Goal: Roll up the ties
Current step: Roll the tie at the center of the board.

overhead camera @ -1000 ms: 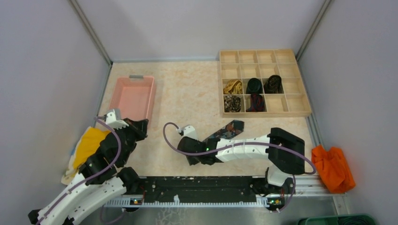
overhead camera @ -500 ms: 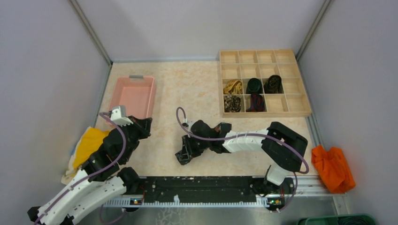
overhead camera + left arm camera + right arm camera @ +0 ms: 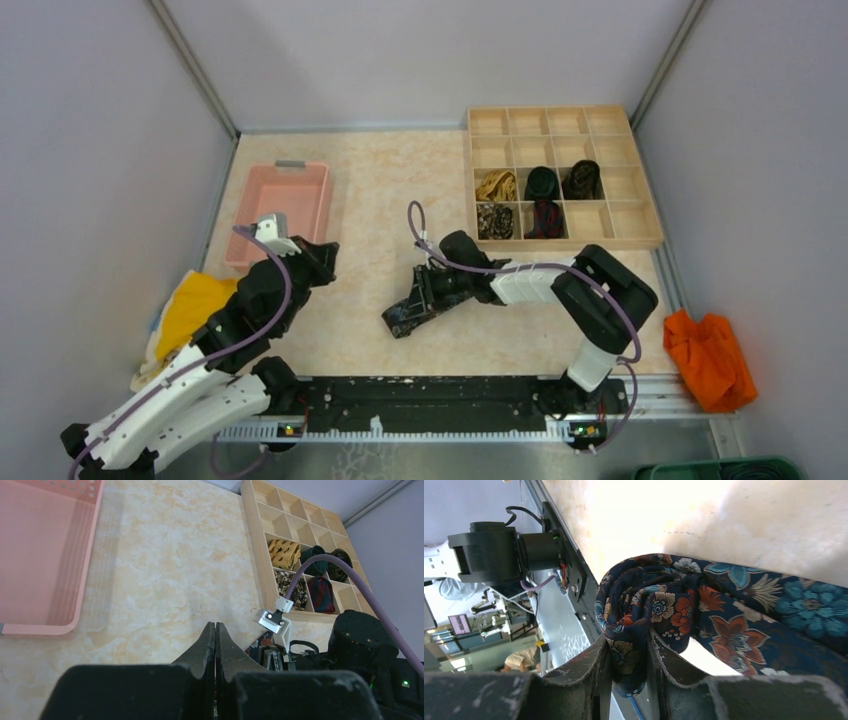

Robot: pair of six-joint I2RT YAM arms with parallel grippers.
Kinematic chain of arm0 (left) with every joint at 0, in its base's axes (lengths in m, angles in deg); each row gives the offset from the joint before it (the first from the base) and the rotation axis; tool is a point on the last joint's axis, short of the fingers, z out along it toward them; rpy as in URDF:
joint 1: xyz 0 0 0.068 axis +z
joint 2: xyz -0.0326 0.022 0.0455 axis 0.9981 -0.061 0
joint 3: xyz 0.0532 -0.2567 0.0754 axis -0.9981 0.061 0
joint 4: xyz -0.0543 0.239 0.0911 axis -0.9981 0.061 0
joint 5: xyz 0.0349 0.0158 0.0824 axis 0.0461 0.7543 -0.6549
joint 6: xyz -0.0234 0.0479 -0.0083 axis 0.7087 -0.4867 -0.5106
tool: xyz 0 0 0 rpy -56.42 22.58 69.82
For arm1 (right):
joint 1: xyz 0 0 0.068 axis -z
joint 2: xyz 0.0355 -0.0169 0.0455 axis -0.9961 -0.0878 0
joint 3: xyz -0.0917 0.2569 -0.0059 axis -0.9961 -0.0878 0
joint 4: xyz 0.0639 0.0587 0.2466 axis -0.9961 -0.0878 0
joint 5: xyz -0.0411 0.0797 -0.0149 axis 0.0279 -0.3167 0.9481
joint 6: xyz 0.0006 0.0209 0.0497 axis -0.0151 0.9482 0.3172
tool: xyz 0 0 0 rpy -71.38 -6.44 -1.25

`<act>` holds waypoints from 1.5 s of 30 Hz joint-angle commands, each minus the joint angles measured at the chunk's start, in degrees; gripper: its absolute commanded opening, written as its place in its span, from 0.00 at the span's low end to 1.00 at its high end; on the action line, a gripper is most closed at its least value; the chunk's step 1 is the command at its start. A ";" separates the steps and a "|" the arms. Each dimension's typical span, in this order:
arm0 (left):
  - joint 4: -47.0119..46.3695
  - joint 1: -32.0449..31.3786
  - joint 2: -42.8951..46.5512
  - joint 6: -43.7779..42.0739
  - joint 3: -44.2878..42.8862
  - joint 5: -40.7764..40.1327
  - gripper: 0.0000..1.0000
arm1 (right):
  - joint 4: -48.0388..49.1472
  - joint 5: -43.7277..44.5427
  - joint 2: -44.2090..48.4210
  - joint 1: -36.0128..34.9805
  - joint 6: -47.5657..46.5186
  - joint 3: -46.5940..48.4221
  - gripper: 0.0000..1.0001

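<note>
Right arm: elbow folded high at lower right of the top view, forearm running left across the table (image 3: 370,200), wrist bent so the right fingers (image 3: 405,315) point down-left at centre frame. Wrist view shows the right fingers (image 3: 594,667) clamped on the coiled end of the floral tie (image 3: 664,605), navy with red and blue blooms. The coil sits between the two pads, and the unrolled length runs off to the right of that frame, lying on the table.

Left arm: reaches up from lower left, left fingers (image 3: 322,255) just off the lower right corner of the pink bin (image 3: 322,200). Left fingers (image 3: 205,645) pressed together, holding nothing.

Five rolled ties (image 3: 542,182) sit in the lower-left cells of the wooden tray (image 3: 560,243), upper right.

Against a second ago: right wrist has swung up and right, away from the frame's bottom edge. The tie's flat tail is still partly seen from above. Left arm has moved slightly forward and right.
</note>
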 commanded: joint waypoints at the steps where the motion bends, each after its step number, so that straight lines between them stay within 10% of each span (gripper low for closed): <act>1: -4.32 -0.29 -2.37 -1.60 -0.58 2.04 0.00 | 0.43 -2.84 -1.54 3.36 -3.70 -1.15 0.26; 28: -25.60 -0.08 -26.72 -1.96 4.83 10.53 0.00 | -25.37 22.80 3.11 4.95 -19.71 7.46 0.48; 38: -33.15 7.23 -41.72 -3.80 2.97 20.45 0.00 | -27.39 30.29 24.86 -1.26 -14.64 2.47 0.48; 45: -40.61 9.20 -56.10 -7.97 -1.79 28.75 0.00 | -23.05 31.85 33.45 -7.21 -4.46 -8.29 0.24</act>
